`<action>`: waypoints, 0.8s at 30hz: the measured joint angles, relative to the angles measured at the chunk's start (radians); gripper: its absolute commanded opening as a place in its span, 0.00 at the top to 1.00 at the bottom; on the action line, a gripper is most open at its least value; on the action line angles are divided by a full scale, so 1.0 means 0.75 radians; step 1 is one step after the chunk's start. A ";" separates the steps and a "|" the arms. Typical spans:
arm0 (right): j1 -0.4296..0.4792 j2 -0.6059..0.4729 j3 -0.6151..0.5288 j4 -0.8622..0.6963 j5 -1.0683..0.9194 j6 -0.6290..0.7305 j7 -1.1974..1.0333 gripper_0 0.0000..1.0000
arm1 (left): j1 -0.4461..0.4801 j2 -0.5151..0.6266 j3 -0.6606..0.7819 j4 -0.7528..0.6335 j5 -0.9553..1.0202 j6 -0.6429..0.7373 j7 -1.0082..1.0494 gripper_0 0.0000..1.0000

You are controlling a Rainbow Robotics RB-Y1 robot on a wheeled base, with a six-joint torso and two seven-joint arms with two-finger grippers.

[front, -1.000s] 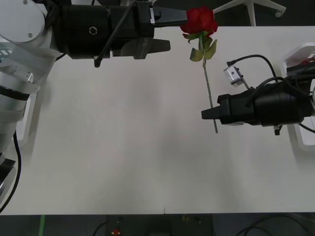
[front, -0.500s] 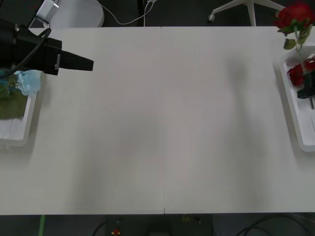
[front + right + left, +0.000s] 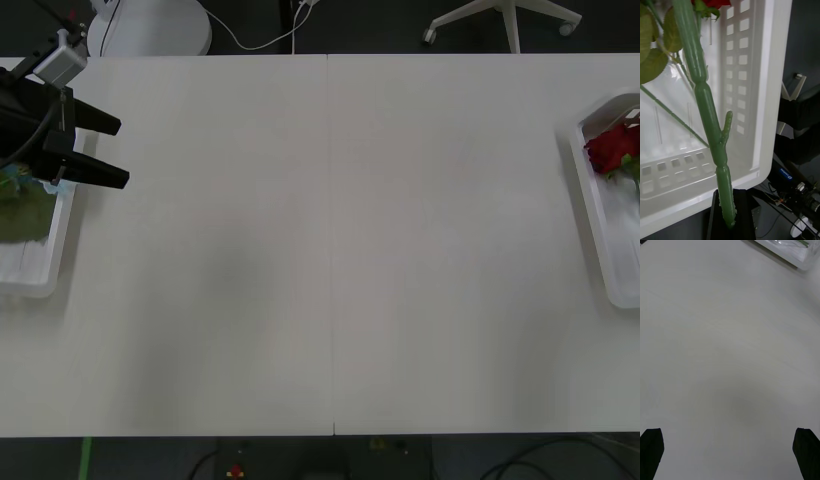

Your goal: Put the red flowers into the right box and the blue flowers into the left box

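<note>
The red flowers (image 3: 608, 150) lie in the right box (image 3: 592, 220) at the table's right edge. In the right wrist view my right gripper (image 3: 729, 221) is shut on the lower end of a red flower's green stem (image 3: 707, 108), which reaches up over the right box's (image 3: 771, 75) slotted base toward a red bloom (image 3: 713, 3). At the table's left edge the blue flowers (image 3: 10, 176) and their olive leaves rest in the left box (image 3: 45, 268). My left gripper (image 3: 124, 152) hangs open beside that box, over bare table, its black fingers (image 3: 651, 444) wide apart.
A corner of the right box (image 3: 801, 257) shows past the left gripper. A white chair base (image 3: 505, 20) and a round white base (image 3: 150, 28) stand on the floor beyond the table's far edge. Dark equipment and cables sit below the right box.
The rose went from mid-table to above the right box and now lies low in it. My right arm has left the front view. The left gripper drew back left and opened.
</note>
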 measured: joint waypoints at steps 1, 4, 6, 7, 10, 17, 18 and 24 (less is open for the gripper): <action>0.000 0.002 0.002 0.025 0.033 -0.035 0.000 1.00 | 0.000 0.029 -0.047 0.000 0.037 -0.033 0.000 0.00; 0.000 0.021 0.019 0.095 0.120 -0.136 0.000 1.00 | 0.000 0.100 -0.179 0.000 0.140 -0.125 -0.024 0.00; 0.000 0.039 0.045 0.135 0.156 -0.198 0.000 1.00 | -0.002 0.129 -0.247 0.000 0.176 -0.152 -0.103 0.00; 0.000 0.048 0.061 0.154 0.176 -0.230 0.000 1.00 | -0.002 0.137 -0.272 0.000 0.186 -0.157 -0.162 0.00; 0.000 0.081 0.089 0.208 0.258 -0.327 0.000 1.00 | -0.002 0.141 -0.306 0.001 0.209 -0.159 -0.314 0.00; -0.001 0.142 0.093 0.318 0.329 -0.430 0.000 1.00 | -0.031 0.141 -0.332 0.001 0.226 -0.169 -0.332 0.00; -0.001 0.148 0.097 0.324 0.348 -0.444 0.000 1.00 | -0.044 0.141 -0.348 0.001 0.227 -0.173 -0.332 0.00; -0.001 0.160 0.121 0.376 0.390 -0.513 0.000 0.84 | -0.162 0.141 -0.536 0.021 0.276 -0.210 -0.332 0.00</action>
